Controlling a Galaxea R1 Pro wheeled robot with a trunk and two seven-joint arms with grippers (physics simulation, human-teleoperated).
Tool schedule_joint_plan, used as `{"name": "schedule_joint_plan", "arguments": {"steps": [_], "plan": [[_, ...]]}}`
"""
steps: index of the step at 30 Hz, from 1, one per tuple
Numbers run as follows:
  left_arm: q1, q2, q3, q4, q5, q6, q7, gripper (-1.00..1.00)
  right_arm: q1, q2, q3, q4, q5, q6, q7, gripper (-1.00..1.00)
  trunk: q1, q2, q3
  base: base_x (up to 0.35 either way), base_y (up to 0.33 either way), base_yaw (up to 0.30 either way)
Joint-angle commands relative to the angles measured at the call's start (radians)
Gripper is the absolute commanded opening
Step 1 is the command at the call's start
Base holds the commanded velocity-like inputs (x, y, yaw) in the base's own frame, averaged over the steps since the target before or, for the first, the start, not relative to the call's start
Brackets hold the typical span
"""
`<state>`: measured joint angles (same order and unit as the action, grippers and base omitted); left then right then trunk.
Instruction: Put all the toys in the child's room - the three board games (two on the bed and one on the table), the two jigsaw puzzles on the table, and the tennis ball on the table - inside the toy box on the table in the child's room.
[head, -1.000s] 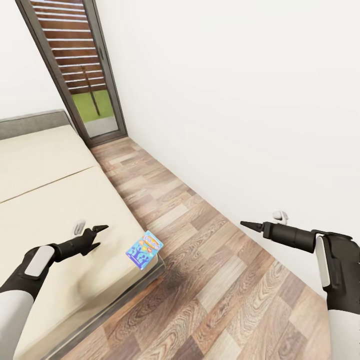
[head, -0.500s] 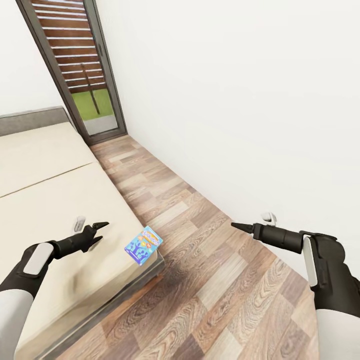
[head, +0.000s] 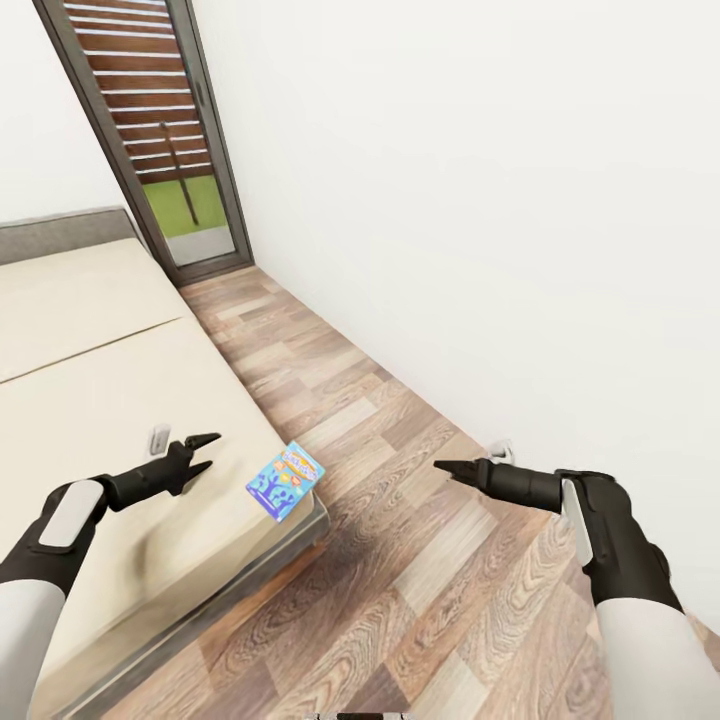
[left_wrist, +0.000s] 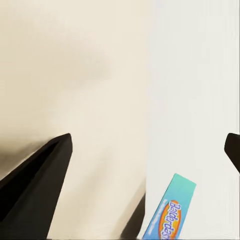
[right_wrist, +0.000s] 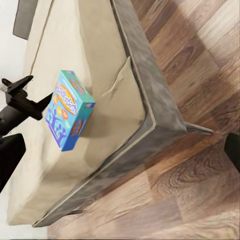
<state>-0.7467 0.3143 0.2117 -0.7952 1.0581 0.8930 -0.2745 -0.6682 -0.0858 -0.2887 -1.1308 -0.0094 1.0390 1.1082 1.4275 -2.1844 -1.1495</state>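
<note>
Board game (head: 285, 481) at bed (head: 90, 400) corner edge; left gripper (head: 199, 452) probably open, near.

1. My left arm (head: 40, 560) is white along the sleeve nearest me, then turns matte black toward the wrist.
2. A pale grey oval panel (head: 72, 513) is set into that black forearm.
3. Ahead of it, my left gripper (head: 205, 452) ends in two slim black fingers tapering to points.
4. My right arm (head: 640, 640) has the same white sleeve and a bulky black wrist housing.
5. A narrow light grey strip (head: 574, 520) runs along that housing.
6. My right gripper (head: 445, 467) is two black tapered fingers, spread apart, past a cylindrical black section.
</note>
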Motion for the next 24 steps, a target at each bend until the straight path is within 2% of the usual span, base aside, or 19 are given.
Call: {"name": "schedule_joint_plan", "arguments": {"steps": [1,2,4,5,7,8,10,16,18,19,20,21,23,24], "plan": [[0.005,-0.001,0.001,-0.016,-0.005,0.012,-0.004,1.0,-0.017,0.009,0.001,0.047,-0.004,0.008,0.012,1.0,0.004,-0.008,-0.004,0.0,0.0,0.0],[0.005,-0.001,0.001,-0.016,-0.005,0.012,-0.004,1.0,-0.017,0.009,0.001,0.047,-0.004,0.008,0.012,1.0,0.008,-0.015,-0.007,0.0,0.0,0.0],[0.014,-0.005,0.0,-0.052,0.007,0.025,-0.003,1.0,-0.047,0.024,0.005,0.14,-0.008,0.008,0.036,1.0,0.015,-0.029,-0.013,0.0,0.0,0.0],[0.014,-0.005,0.0,-0.052,0.007,0.025,-0.003,1.0,-0.047,0.024,0.005,0.14,-0.008,0.008,0.036,1.0,0.019,-0.036,-0.017,0.0,0.0,0.0],[0.02,-0.014,-0.001,-0.091,0.018,0.041,-0.002,1.0,-0.07,0.035,0.008,0.219,-0.01,0.001,0.065,1.0,0.027,-0.05,-0.023,0.0,0.0,0.0],[0.02,-0.014,-0.001,-0.091,0.018,0.041,-0.002,1.0,-0.07,0.035,0.008,0.219,-0.01,0.001,0.065,1.0,0.031,-0.057,-0.026,0.0,0.0,0.0],[0.025,-0.027,0.0,-0.134,0.029,0.063,0.0,1.0,-0.086,0.043,0.012,0.271,-0.011,-0.014,0.099,1.0,0.038,-0.071,-0.032,0.0,0.0,0.0],[0.034,-0.05,0.0,-0.209,0.045,0.093,0.005,1.0,-0.098,0.048,0.015,0.316,-0.012,-0.044,0.16,1.0,0.061,-0.113,-0.051,0.0,0.0,0.0],[0.042,-0.066,0.0,-0.272,0.058,0.107,0.007,1.0,-0.103,0.048,0.016,0.333,-0.013,-0.06,0.207,1.0,0.069,-0.127,-0.057,0.0,0.0,0.0],[0.042,-0.066,0.0,-0.272,0.058,0.107,0.007,1.0,-0.103,0.048,0.016,0.333,-0.013,-0.06,0.207,1.0,0.073,-0.134,-0.06,0.0,0.0,0.0],[0.046,-0.074,0.0,-0.307,0.067,0.114,0.008,1.0,-0.104,0.048,0.017,0.339,-0.012,-0.066,0.229,1.0,0.077,-0.141,-0.064,0.0,0.0,0.0],[0.046,-0.074,0.0,-0.307,0.067,0.114,0.008,1.0,-0.104,0.048,0.017,0.339,-0.012,-0.066,0.229,1.0,0.08,-0.148,-0.067,0.0,0.0,0.0],[0.057,-0.088,-0.001,-0.377,0.089,0.123,0.011,1.0,-0.107,0.048,0.018,0.348,-0.011,-0.075,0.264,1.0,0.088,-0.162,-0.073,0.0,0.0,0.0],[0.057,-0.088,-0.001,-0.377,0.089,0.123,0.011,1.0,-0.107,0.048,0.018,0.348,-0.011,-0.075,0.264,1.0,0.092,-0.169,-0.076,0.0,0.0,0.0]]}}
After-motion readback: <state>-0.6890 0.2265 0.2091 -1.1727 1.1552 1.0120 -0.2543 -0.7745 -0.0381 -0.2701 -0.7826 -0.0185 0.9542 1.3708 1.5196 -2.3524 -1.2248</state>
